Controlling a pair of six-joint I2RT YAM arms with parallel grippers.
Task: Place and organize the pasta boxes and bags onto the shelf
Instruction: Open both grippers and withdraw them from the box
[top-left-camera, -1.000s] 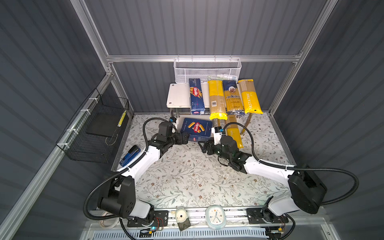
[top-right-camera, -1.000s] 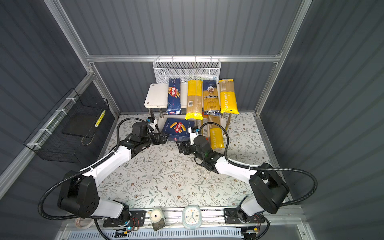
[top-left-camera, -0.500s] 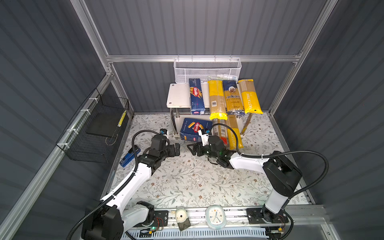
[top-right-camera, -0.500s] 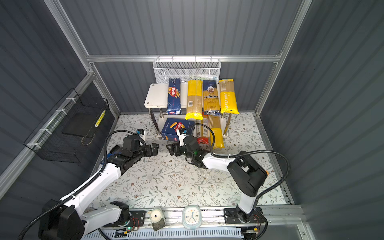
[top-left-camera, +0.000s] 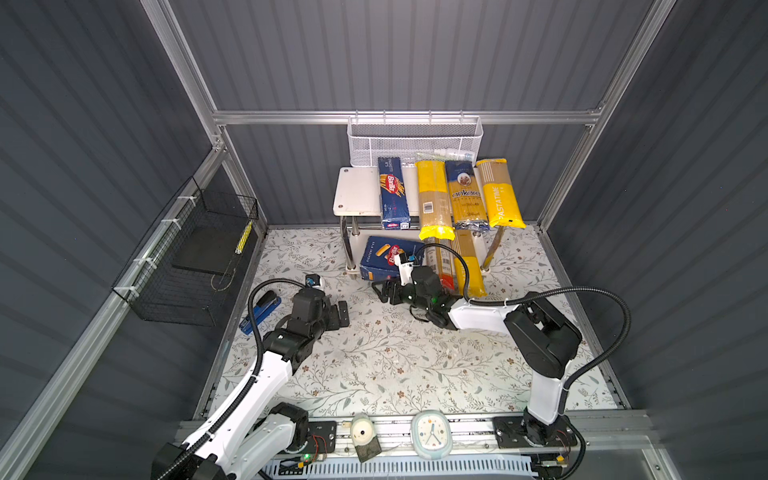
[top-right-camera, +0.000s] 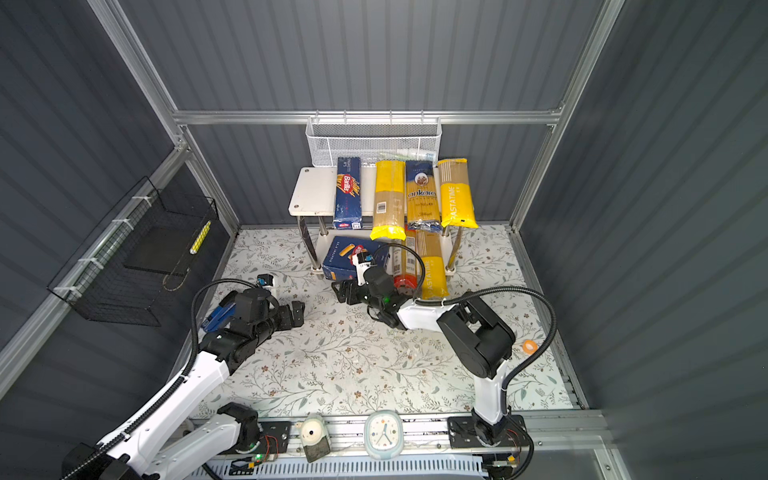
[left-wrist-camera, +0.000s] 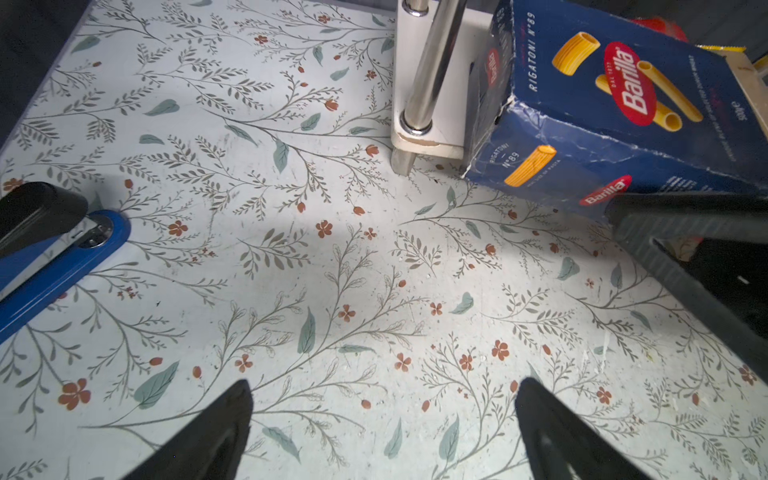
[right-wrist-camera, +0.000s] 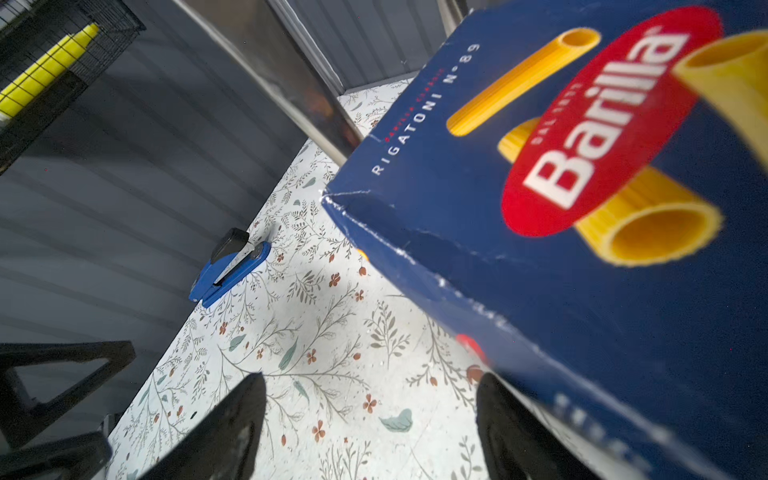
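Nearly everything sits on the shelf (top-left-camera: 353, 191) (top-right-camera: 309, 189). On its top board lie the spaghetti box (top-left-camera: 392, 195), the plain yellow bag (top-left-camera: 432, 199), the ankara bag (top-left-camera: 465, 195) and a PASTATIME bag (top-left-camera: 498, 195), side by side, the bags overhanging the shelf's front edge. On its lower board lie the red bag (top-right-camera: 405, 266) and a second PASTATIME bag (top-left-camera: 469, 266). The rigatoni box (top-left-camera: 380, 257) (left-wrist-camera: 623, 104) (right-wrist-camera: 540, 208) rests tilted beside them, jutting past the shelf's front by a chrome post. The right gripper (top-left-camera: 384, 292) (right-wrist-camera: 374, 415) hovers just in front of the shelf, close by the rigatoni box, jaws spread and empty. The left gripper (top-left-camera: 338, 316) (left-wrist-camera: 382, 415), likewise spread and empty, is over the mat farther out from the shelf, near a blue stapler (top-left-camera: 261, 311).
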